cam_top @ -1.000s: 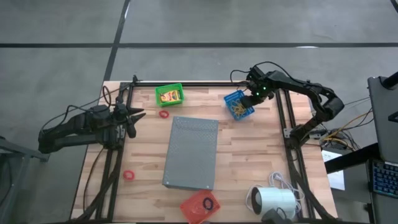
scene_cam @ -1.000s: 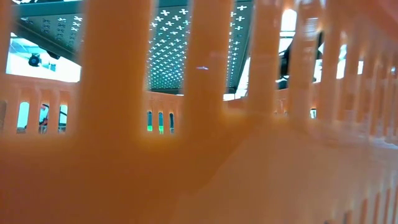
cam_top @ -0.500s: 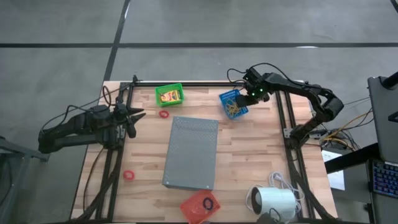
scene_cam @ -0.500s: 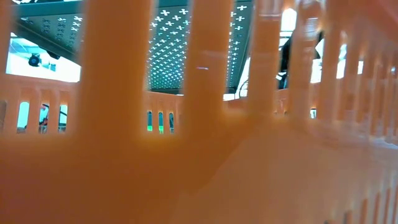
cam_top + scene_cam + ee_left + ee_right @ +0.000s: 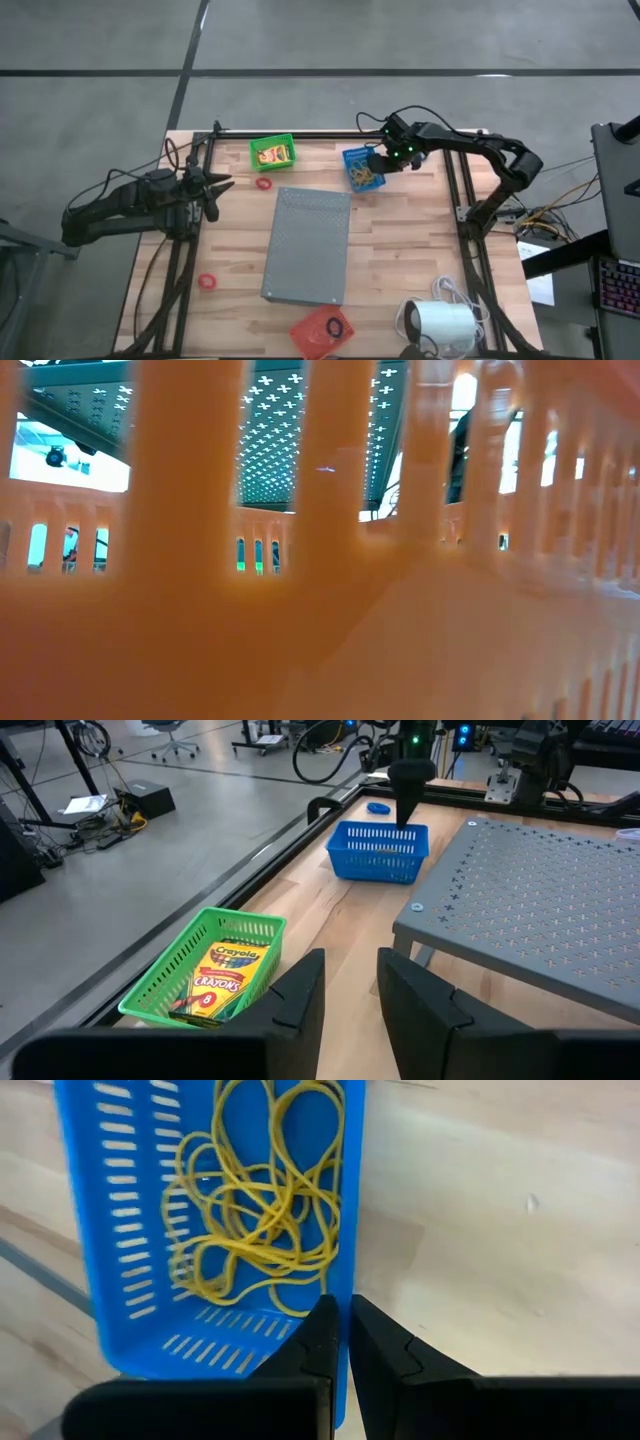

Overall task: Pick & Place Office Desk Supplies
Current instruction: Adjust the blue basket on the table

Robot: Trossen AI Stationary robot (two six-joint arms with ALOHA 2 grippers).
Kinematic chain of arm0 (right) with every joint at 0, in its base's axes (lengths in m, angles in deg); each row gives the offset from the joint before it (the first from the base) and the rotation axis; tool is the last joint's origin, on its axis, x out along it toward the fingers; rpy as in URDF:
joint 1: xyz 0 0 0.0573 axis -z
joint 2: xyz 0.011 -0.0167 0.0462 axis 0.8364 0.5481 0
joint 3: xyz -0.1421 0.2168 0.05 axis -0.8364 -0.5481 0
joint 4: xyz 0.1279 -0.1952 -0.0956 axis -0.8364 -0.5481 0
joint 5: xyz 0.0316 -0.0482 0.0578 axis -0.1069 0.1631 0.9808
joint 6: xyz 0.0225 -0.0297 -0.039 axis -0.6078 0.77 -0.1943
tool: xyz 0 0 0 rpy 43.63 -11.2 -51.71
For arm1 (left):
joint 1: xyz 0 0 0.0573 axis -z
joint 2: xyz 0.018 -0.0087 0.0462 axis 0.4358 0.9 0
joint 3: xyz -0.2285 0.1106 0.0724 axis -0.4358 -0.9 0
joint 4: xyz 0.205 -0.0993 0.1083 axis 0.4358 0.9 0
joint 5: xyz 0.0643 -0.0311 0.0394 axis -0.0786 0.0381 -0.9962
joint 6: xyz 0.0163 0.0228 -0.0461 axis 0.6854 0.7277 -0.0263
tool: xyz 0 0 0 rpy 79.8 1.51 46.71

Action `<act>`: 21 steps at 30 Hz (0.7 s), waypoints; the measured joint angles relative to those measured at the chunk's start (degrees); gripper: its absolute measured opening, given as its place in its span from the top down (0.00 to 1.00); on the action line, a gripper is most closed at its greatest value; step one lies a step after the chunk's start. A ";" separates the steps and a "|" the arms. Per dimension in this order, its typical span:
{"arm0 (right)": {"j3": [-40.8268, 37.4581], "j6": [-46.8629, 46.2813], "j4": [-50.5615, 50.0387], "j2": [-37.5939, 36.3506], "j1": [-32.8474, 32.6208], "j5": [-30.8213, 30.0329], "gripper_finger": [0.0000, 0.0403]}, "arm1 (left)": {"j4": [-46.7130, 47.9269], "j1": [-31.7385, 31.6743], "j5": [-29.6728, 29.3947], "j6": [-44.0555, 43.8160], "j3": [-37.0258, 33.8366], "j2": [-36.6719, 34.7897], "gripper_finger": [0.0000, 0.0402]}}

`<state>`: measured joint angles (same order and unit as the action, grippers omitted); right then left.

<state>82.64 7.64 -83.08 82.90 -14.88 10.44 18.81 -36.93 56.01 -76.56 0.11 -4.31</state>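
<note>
At the far edge of the counter, the right gripper has its jaws clamped on the wall of the blue basket, which holds tan rubber bands. To move it well, keep it level and slide low so nothing spills. A crayon box lies in the green basket. The left gripper waits partly open, holding nothing, at the counter's left side.

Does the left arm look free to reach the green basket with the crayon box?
Probably yes: the left pincer faces the green basket across bare table, nothing between; the right pincer is busy on the blue basket.
</note>
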 joint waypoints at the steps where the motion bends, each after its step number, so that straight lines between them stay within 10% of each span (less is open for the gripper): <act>1: 0.00 0.00 0.17 0.06 -0.02 -0.02 0.97 | 0.02 0.00 0.01 0.00 0.00 -0.01 0.76; 21: 0.00 -1.66 -0.36 -0.48 -0.39 -3.09 0.97 | 0.01 0.00 0.00 -0.01 -0.01 0.00 0.76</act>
<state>82.64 5.98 -83.44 82.42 -15.27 7.35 18.82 -36.93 56.01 -76.57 0.11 -4.31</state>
